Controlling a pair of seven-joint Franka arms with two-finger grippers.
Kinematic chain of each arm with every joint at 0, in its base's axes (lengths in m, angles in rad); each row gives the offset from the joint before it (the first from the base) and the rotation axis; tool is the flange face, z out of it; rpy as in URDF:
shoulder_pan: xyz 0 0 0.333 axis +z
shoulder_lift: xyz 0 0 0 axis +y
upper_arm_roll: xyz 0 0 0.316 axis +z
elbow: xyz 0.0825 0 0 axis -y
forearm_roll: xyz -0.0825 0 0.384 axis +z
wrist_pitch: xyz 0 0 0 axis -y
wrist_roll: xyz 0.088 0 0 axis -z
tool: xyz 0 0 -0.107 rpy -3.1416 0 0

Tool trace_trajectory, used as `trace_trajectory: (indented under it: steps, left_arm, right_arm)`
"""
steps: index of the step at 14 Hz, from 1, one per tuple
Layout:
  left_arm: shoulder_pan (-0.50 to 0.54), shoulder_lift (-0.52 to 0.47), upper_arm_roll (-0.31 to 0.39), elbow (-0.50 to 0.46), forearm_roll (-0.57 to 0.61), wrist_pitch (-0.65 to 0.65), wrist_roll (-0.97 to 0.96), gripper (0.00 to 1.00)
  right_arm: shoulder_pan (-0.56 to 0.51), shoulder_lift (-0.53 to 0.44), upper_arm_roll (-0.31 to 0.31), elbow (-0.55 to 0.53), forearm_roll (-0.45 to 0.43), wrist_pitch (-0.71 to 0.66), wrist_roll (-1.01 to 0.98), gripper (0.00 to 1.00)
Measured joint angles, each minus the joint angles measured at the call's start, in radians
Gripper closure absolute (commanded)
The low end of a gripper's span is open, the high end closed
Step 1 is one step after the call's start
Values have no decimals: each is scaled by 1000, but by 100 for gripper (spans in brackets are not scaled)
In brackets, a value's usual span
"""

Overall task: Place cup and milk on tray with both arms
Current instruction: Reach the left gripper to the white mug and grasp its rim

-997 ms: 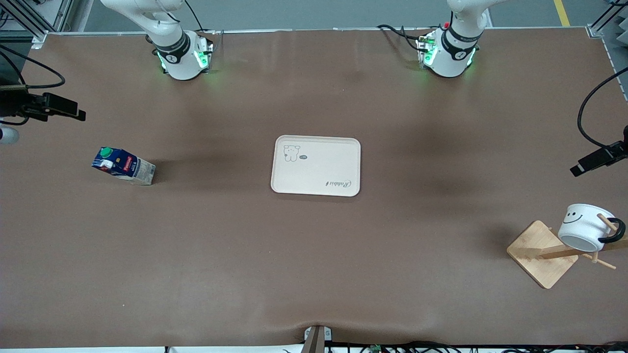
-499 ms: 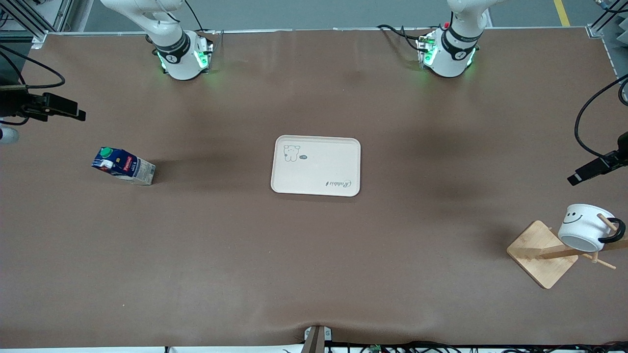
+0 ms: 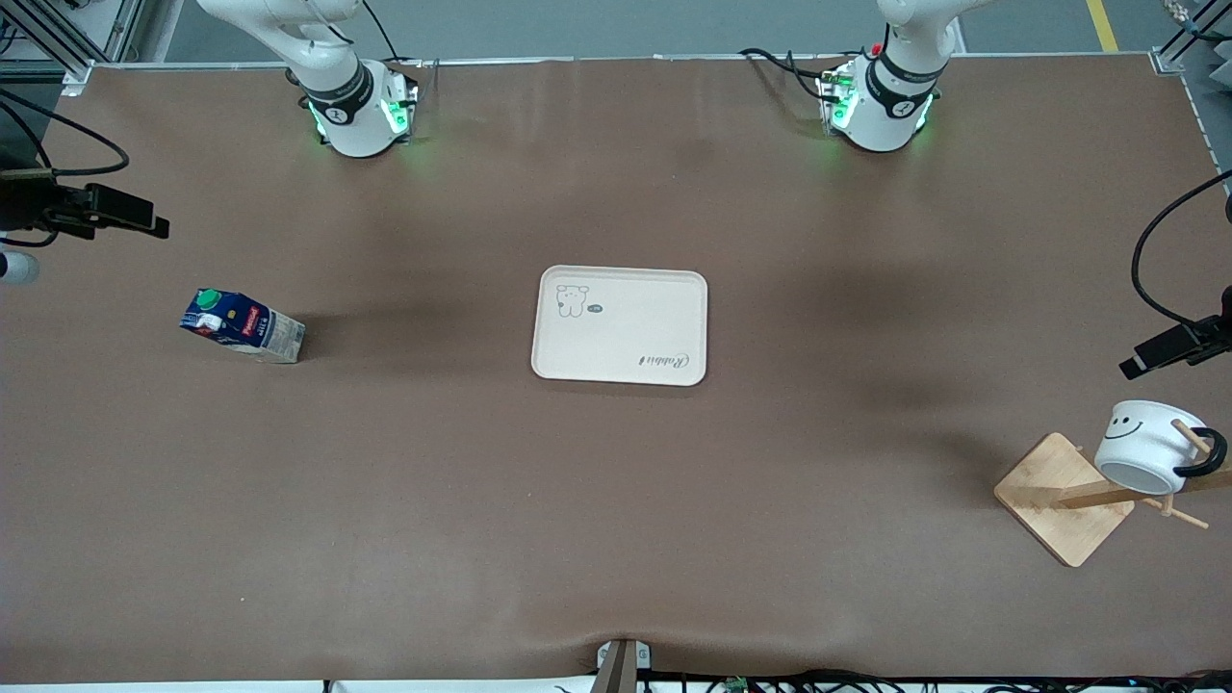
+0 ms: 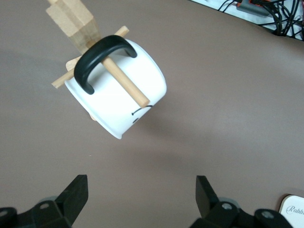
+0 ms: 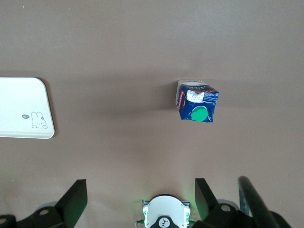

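Black fingers [image 4: 76, 194] of the left gripper [image 4: 141, 197] stand wide apart with nothing between them, hanging over bare brown desk [image 3: 616, 500] just short of the cup [image 4: 118, 92]; the right gripper [image 5: 141, 197] is likewise spread and empty, high over the desk near its own arm's base with the milk [image 5: 197, 102] below it. The step in hand looks like the approach to both pickups. The cup hangs tilted, mouth down, by its black handle on a peg of the wooden rack [image 3: 1064, 496] at the left arm's end of the desk, nearer the front camera than the tray [image 3: 621, 325]. To take it well, the left gripper should probably close across the white wall or rim, not the handle, then draw it out along the peg's line so the loop slides free without dragging the rack over. The milk stands upright on the desk toward the right arm's end, well apart from the tray. The right gripper would do best to come down centred over the green cap, turn to face two flat sides, and clamp low on the body, gently, since a carton may dent. The tray lies bare at the desk's middle, between the two things; each arm should set down on its own half so the grippers stay clear of each other.
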Motion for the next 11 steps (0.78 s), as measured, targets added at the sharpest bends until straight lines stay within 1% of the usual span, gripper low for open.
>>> trace_trajectory:
  steps: [5,8,11]
  left_arm:
    - [38,47,1,3,-4,94,7,0]
    - [46,78,1,-2,-61,155,37,0]
    - [47,111,-4,-3,-82,209,66,0]
  right_arm:
    - [0,1,0,0,0,0,0,0]
    - [0,1,0,0,0,0,0,0]
    - [0,2,0,0,0,0,0,0]
